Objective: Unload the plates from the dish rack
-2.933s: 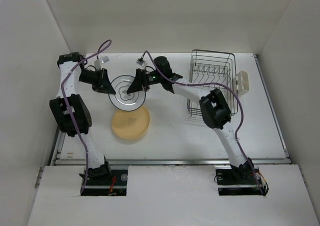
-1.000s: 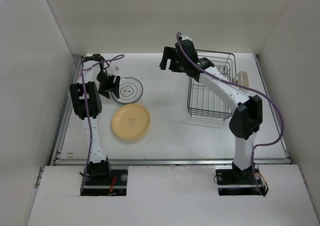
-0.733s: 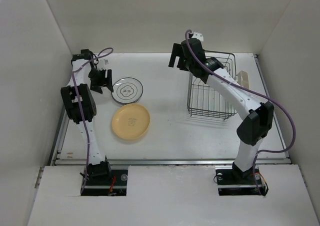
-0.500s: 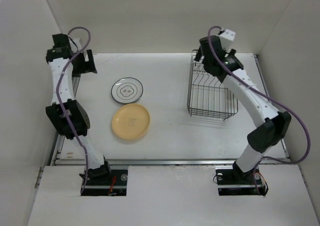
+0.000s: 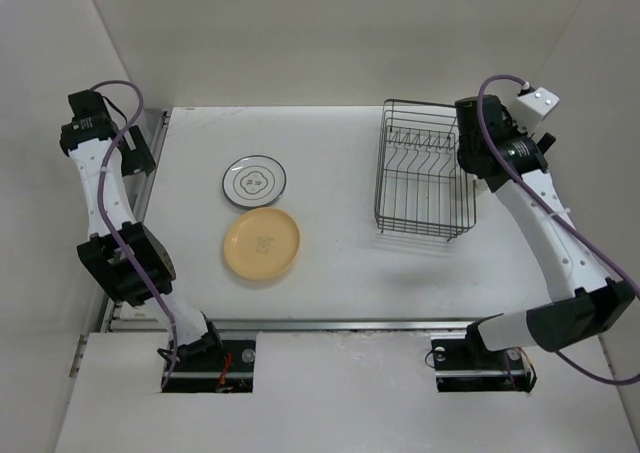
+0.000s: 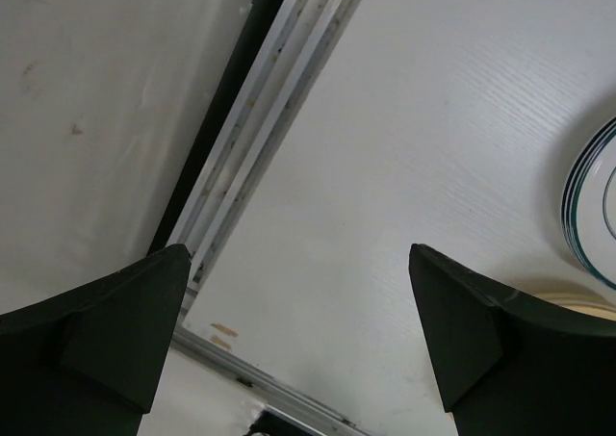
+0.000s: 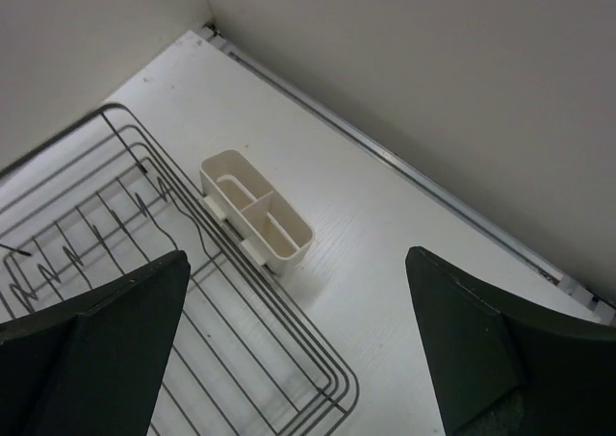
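Observation:
Two plates lie flat on the table left of centre: a white plate (image 5: 255, 180) with dark rings and a pale yellow plate (image 5: 262, 244) in front of it. The dark wire dish rack (image 5: 423, 168) stands at the right with no plates between its prongs. My left gripper (image 5: 135, 149) hangs open over the table's left edge, well apart from both plates; the left wrist view shows only their rims. My right gripper (image 5: 472, 149) stands open and empty above the dish rack's right side (image 7: 144, 226).
A beige holder (image 7: 256, 215) is clipped to the rack's right side; the right arm hides it in the top view. A metal rail (image 6: 260, 118) runs along the table's left edge. White walls (image 5: 340, 33) close in the table on three sides.
The left gripper has opened, left the white plate and swung out to the table's left edge. The right arm has swung from the white plate over to the rack's right side.

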{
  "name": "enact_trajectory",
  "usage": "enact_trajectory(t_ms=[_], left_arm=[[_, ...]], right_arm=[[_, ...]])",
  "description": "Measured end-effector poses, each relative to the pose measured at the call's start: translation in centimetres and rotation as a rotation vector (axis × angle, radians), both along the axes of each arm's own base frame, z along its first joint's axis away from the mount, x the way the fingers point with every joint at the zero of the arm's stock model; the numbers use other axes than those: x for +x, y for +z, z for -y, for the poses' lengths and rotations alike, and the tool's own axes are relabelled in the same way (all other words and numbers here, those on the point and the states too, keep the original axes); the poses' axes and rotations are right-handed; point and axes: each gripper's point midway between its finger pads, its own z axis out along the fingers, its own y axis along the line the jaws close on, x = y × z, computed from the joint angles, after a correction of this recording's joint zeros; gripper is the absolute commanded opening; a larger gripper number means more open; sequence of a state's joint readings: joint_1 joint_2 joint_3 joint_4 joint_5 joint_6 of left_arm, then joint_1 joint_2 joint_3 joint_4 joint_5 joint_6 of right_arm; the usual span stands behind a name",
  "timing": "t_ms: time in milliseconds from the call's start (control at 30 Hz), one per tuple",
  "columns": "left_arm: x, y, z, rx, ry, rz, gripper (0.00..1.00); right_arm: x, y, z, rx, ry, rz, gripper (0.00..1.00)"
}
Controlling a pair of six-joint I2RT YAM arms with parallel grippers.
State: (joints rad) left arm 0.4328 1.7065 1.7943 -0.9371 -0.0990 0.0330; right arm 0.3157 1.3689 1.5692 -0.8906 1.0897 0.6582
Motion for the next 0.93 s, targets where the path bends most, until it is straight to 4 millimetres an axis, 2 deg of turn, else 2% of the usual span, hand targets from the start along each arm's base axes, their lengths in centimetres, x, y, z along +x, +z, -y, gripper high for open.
enact_trajectory(t_ms=[200,267,400,667,933], left_arm=[[-0.7,-0.2,1.1,-0.037,-0.018,-0.021,0.98],[-0.8,-0.2,1.5,-0.054,-0.025,-0.02,0.98],[-0.9,-0.3,2.0,-0.077,-0.039,-0.016,0.98],[-1.1,-0.4,2.8,-0.111,-0.057,-0.017,0.99],[-1.1,-0.4,3.6,-0.147,-0.076,-0.007,0.99]], right_arm=[[0.1,-3.0,-0.4,-0.023,0.006,-0.169,1.0],[-0.3,-3.4,-0.4,-0.02,0.01,-0.195,1.0],[-1.7,-2.6,0.0,-0.004,0.012,-0.171,1.0],[-6.3,-1.7,1.2,0.035,0.023,-0.113,1.0],[-7.5,-1.4,1.6,0.044,0.024,-0.099,1.0]])
